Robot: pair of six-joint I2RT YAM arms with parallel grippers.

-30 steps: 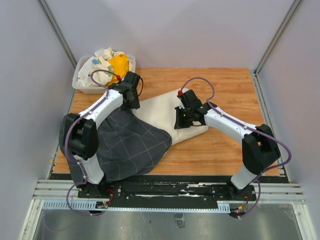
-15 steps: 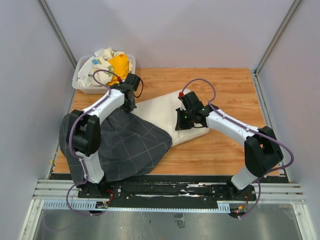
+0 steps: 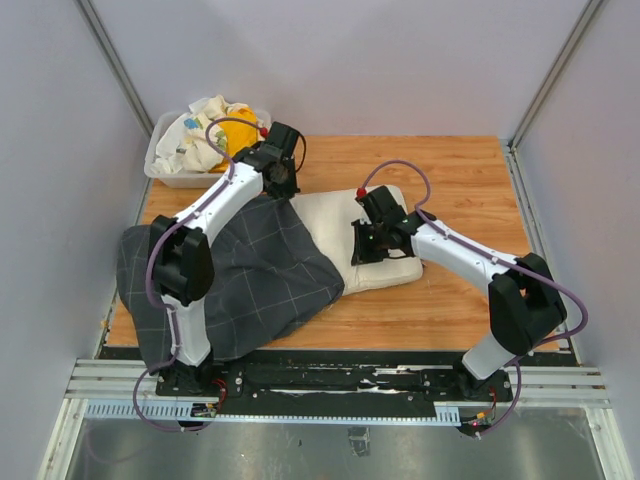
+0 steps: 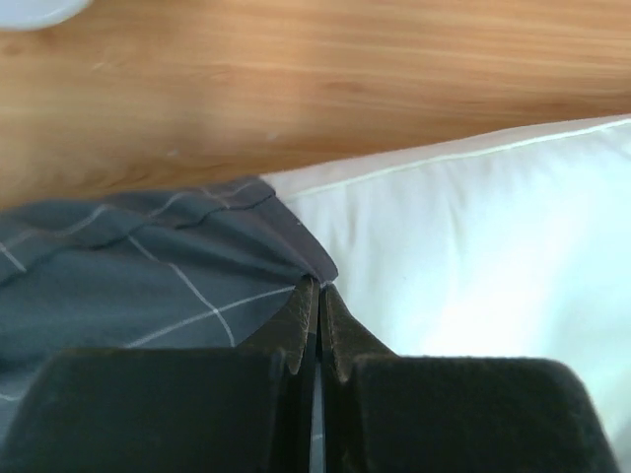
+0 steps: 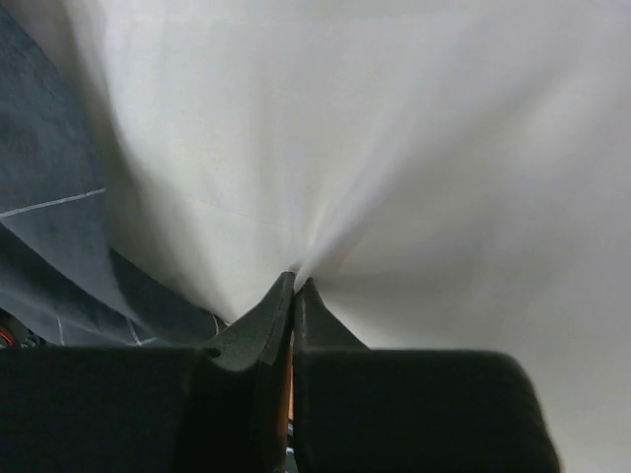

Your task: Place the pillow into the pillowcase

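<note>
We see the pillow (image 3: 335, 215) lying flat on the table (image 3: 460, 170), one end covered by the pillowcase (image 3: 255, 285). At the pillow's far corner, the left gripper (image 4: 317, 294) is clamped on the pillowcase hem. Over the pillow's middle, the right gripper (image 5: 294, 286) pinches a pucker of pillow fabric. A bin (image 3: 163, 172) of cloths stands beyond the pillow.

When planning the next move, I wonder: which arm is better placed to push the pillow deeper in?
Right, probably: the right gripper is shut on the exposed pillow, while the left gripper pinches the pillowcase edge.
</note>
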